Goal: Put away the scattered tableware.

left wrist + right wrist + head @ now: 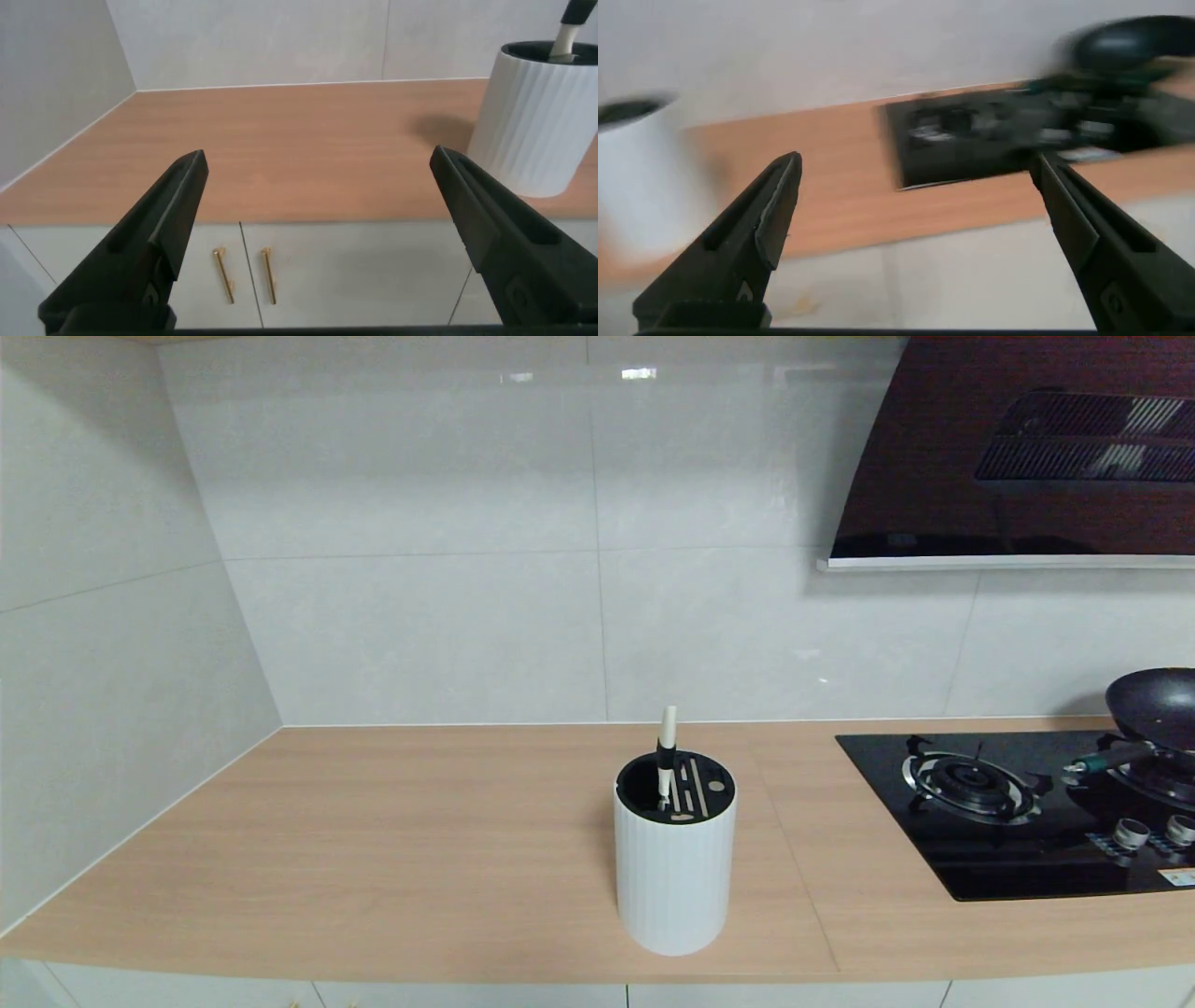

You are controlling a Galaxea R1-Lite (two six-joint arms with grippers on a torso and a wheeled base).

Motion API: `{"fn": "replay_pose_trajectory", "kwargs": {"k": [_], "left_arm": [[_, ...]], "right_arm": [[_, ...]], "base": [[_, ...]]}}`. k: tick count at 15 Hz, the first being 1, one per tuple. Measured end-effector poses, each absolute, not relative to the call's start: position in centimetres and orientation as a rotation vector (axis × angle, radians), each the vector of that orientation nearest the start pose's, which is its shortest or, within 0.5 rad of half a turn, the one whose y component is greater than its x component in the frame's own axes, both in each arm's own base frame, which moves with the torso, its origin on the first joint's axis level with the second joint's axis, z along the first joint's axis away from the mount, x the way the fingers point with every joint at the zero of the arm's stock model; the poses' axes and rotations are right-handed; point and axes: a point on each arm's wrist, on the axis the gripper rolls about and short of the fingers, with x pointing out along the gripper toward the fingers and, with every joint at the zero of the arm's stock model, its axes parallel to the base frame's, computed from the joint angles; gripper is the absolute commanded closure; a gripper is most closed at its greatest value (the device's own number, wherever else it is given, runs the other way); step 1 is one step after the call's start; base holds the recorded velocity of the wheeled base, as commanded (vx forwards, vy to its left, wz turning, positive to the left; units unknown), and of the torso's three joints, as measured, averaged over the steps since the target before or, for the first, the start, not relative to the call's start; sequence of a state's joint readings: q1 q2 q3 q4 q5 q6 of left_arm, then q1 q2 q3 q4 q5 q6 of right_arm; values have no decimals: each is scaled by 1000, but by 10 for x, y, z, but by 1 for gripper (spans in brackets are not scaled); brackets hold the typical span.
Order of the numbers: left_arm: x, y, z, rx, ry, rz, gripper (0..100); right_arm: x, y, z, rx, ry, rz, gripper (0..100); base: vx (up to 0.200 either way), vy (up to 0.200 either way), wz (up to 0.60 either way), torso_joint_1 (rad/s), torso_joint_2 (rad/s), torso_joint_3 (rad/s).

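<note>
Wooden worktop (420, 840) ahead. Both grippers hang low before its front edge: left gripper (318, 163) wide open, right gripper (915, 168) wide open, both empty. The white holder (674, 868) stands near that edge with a utensil (667, 747) upright inside, so a careless upward swing could topple it.

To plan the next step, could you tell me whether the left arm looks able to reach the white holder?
Probably yes: its jaws stand open just short of the counter, and only bare wood lies between them and the holder, which stands near the front edge.
</note>
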State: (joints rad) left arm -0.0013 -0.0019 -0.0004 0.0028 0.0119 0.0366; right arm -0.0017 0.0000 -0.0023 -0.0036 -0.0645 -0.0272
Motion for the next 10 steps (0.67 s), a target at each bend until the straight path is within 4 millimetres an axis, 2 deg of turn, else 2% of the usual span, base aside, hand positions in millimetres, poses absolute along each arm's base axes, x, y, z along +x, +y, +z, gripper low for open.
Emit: {"fn": "replay_pose_trajectory", "kwargs": {"k": [10], "left_arm": [[-23,0,75,28,1,11,0]], "right_arm": [[-23,-1,76,-11,0,-69,0]], "base": [[0,0,0,0,0,0]]}}
